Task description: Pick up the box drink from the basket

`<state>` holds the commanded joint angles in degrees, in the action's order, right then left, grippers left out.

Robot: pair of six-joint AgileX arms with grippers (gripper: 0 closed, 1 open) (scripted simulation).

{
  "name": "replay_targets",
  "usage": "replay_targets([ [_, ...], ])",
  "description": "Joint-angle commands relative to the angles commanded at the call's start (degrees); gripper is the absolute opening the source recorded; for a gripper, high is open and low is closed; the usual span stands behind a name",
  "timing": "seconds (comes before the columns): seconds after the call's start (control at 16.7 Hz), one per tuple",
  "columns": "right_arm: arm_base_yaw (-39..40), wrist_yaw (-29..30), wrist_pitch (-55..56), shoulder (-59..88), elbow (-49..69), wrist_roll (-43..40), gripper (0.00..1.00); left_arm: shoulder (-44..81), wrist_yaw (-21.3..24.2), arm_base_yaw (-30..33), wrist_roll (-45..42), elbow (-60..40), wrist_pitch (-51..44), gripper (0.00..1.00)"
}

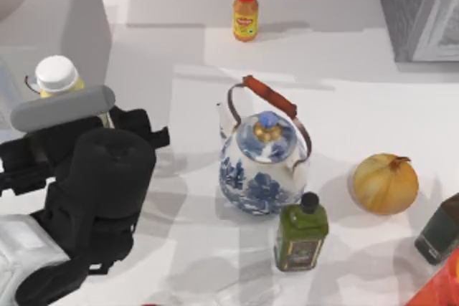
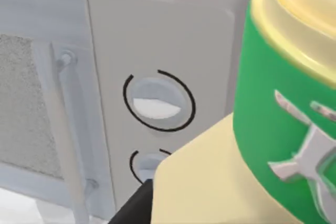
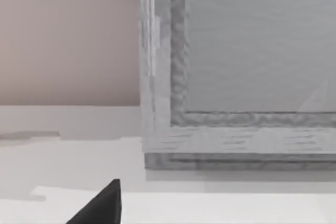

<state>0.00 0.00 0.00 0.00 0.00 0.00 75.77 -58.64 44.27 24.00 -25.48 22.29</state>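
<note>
Now | left gripper clamped on box drink | table's left

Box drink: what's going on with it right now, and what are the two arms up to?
Left gripper at table's left side, on the box drink; grip unconfirmed. Carton's white cap up, beside grey appliance. Right arm parked at right. Teapot stands apart, not in the way.

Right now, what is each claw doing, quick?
Left claw: closed on the box drink.
Right claw: holding nothing.
</note>
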Motion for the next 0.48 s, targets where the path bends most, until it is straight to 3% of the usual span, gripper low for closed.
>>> replay_targets([
  [0.24,0.00,0.00,0.00,0.00,0.00,0.00,1.00,0.10,0.13,-0.13,-0.16,0.12,0.27,0.00],
  [0.48,0.00,0.00,0.00,0.00,0.00,0.00,1.00,0.10,0.13,-0.13,-0.16,0.12,0.27,0.30],
])
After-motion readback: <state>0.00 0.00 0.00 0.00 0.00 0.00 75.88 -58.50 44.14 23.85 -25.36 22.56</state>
